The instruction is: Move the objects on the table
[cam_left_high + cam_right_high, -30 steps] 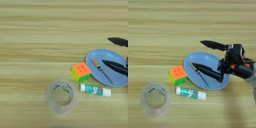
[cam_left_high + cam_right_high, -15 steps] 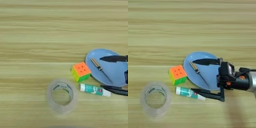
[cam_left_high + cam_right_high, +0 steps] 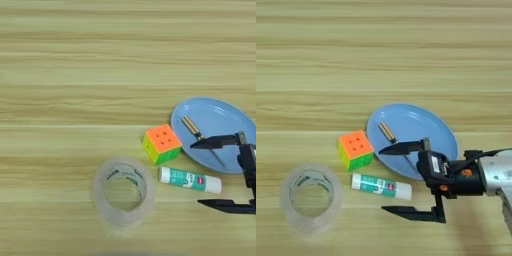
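A white glue stick [image 3: 380, 186] with a green label lies on the table [image 3: 331, 75], also seen as the glue stick [image 3: 189, 179] in the left eye view. Just up and left of it sits the puzzle cube [image 3: 356, 149], orange on top, with yellow and green sides, the cube [image 3: 161, 143]. My right gripper [image 3: 388, 180] is open, its two black fingers pointing left. One finger [image 3: 401, 147] hovers over the plate's front edge; the other [image 3: 408, 213] lies below the glue stick. The stick's right end sits between them.
A blue plate [image 3: 421, 125] holds a thin tool [image 3: 387, 132] with a brown handle, part hidden by my upper finger. A clear roll of tape [image 3: 308, 196] lies at the lower left. The silver forearm [image 3: 496, 175] enters from the right.
My gripper has come down and toward the front from over the plate, and now straddles the right end of the glue stick. The objects have stayed put.
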